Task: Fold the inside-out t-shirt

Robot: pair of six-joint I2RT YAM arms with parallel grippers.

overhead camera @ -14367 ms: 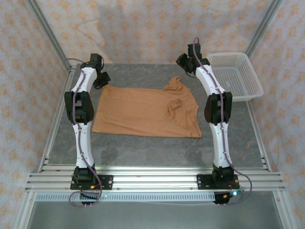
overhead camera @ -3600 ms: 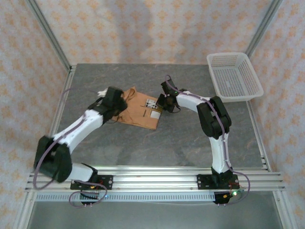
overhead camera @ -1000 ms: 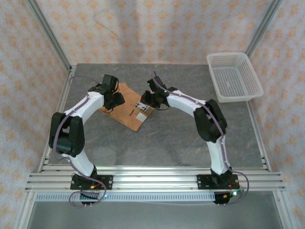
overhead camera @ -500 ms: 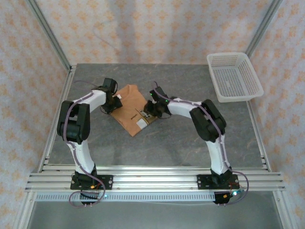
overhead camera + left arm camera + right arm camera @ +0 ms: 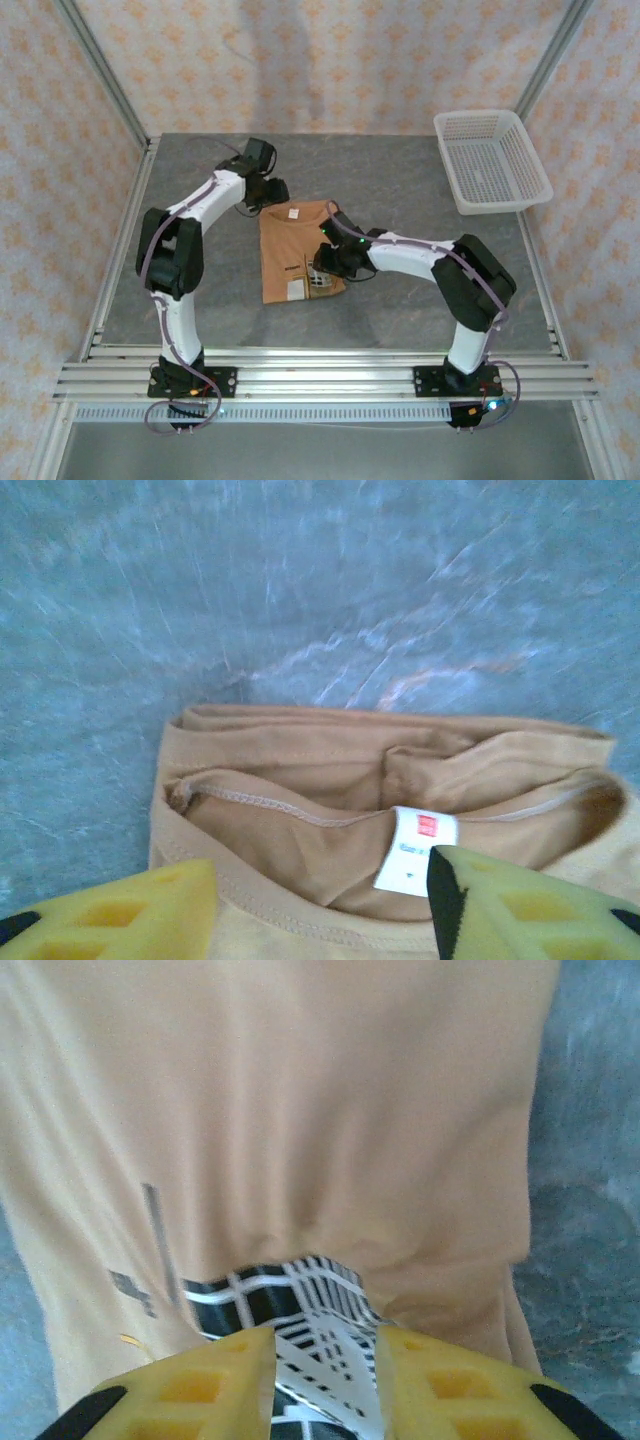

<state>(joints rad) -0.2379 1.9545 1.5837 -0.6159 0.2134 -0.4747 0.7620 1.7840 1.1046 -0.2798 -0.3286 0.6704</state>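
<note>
My left gripper [image 5: 322,880] hangs with its 2 fingers spread wide over the collar end of the t-shirt [image 5: 290,245], which lies folded into a compact rectangle at mid-table. At the shirt's near right edge, my right gripper [image 5: 325,1360] has its fingers set narrow around the checked patch [image 5: 300,1300]; I cannot tell whether they pinch it. 1 white basket [image 5: 476,114] sits at the far right corner.

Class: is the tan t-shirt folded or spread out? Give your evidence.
Folded: the t-shirt is a compact rectangle, cloth layers stacked at its collar edge.
</note>
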